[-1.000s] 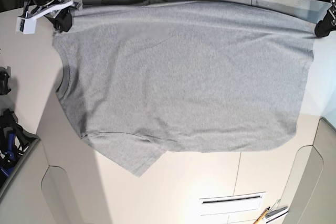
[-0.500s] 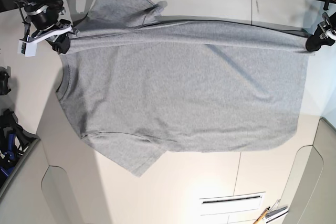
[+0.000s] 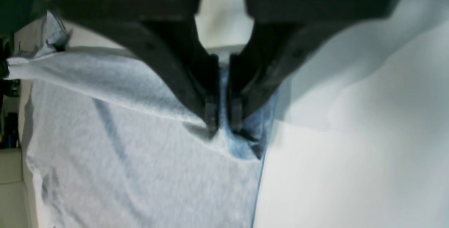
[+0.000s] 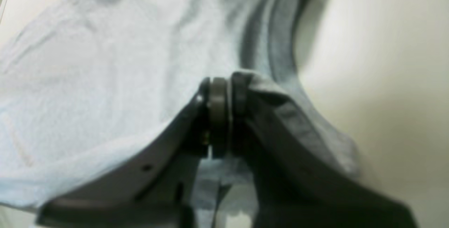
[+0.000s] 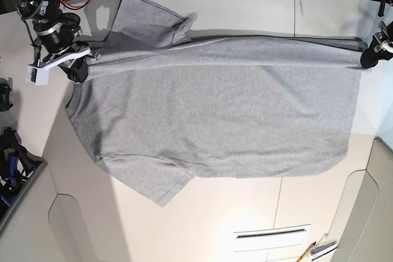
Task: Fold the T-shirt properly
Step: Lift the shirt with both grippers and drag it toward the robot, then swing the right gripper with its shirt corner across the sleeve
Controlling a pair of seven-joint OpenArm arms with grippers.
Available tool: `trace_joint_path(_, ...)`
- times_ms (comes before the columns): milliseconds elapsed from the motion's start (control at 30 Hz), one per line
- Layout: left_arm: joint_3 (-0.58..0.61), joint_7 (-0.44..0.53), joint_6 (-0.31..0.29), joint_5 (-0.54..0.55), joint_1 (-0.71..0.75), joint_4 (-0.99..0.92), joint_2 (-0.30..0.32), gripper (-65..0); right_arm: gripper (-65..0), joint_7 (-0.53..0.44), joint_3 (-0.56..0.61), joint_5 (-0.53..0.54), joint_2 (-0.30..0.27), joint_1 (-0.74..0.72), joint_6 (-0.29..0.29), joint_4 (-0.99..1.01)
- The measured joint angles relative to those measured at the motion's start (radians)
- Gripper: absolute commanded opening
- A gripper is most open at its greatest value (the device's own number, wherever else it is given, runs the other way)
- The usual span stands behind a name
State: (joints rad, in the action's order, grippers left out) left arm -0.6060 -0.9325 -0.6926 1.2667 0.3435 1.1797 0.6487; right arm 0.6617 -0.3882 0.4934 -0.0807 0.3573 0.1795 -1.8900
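— Where does the large heather-grey short-sleeved cotton T-shirt (image 5: 215, 115) lie?

— Spread plain side up across the pale cream desk (image 5: 202, 219), its neck toward the base view's left, one sleeve (image 5: 150, 179) hanging toward the near edge. Its far edge is raised into a taut ridge running between the two arms.

— And the left gripper (image 3: 222, 122)?

— Its black jaws are pinched on the hem corner of the shirt, at the base view's right end of the ridge (image 5: 368, 53).

— The right gripper (image 4: 219, 91)?

— Likewise clamped tight, with a fold of grey cloth by the collar pinched between its jaws and draped over one of them (image 5: 77, 69).
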Motion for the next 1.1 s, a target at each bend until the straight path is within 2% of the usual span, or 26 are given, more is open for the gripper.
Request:
trace_joint_path(200,0.000,0.003,0.000,-0.002,0.000,0.000,0.000,-65.0,-65.0,-0.011,0.084,-0.106,-0.001,-0.032,0.000,0.017)
trace_joint_path(367,0.000,0.006,0.000,-0.036,-0.006,0.000,0.000,-65.0,-65.0,-0.037,0.091,-0.134,-0.002,-0.072,-0.027,0.081)
trace_joint_path(833,0.000,0.032,0.000,-0.035,-0.009,0.000,0.000,-65.0,-65.0,-0.056,0.091,-0.147,-0.002,-0.092,-0.030,0.148)
trace_joint_path(933,0.000,0.032,0.000,-0.035,-0.008,0.000,0.000,-65.0,-60.7,-0.056,0.091,-0.167,-0.002,-0.092,-0.030,0.148)
trace_joint_path(1100,0.000,0.032,0.000,-0.014,-0.009,0.000,0.000,-65.0,-60.7,-0.063,0.092,-0.169,-0.013,-0.092,-0.029,0.148)
